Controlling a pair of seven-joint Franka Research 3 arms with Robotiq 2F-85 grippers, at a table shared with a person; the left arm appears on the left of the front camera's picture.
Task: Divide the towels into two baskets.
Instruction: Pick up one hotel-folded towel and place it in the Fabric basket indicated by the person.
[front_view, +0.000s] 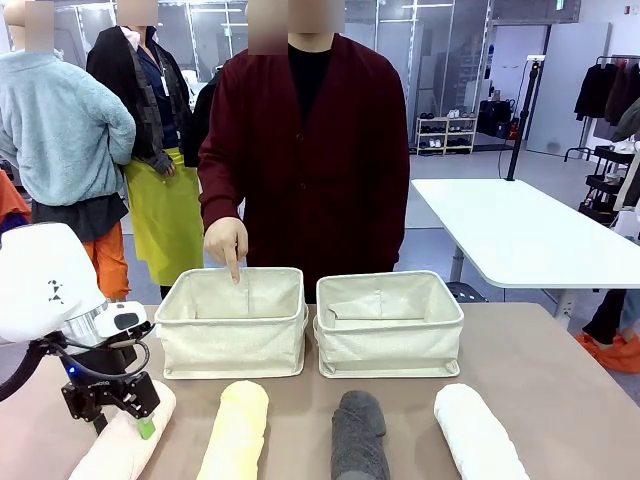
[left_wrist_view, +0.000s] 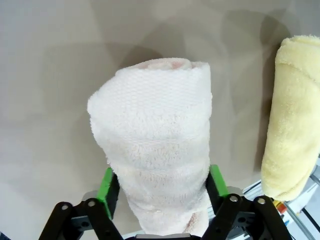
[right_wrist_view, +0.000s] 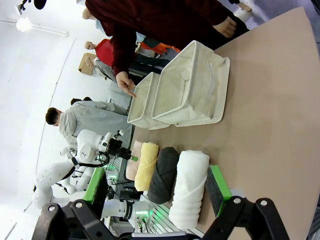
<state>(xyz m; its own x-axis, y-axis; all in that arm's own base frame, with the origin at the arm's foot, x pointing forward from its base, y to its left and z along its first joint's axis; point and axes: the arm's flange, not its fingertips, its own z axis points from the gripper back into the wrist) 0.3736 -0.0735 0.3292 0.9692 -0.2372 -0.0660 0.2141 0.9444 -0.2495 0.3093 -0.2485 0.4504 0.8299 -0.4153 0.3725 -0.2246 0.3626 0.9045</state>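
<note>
Pointing into left basket (front_view: 232, 345), person's hand (front_view: 226, 240)

Four towel rolls (front_view: 235, 430) before two baskets (front_view: 232, 345)

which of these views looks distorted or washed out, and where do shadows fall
Right wrist view: rolled sideways, the table edge bows, background washed out white. Left wrist view: sharp, soft overlapping shadows behind the cream-white towel. Front view: even light, in focus.
</note>
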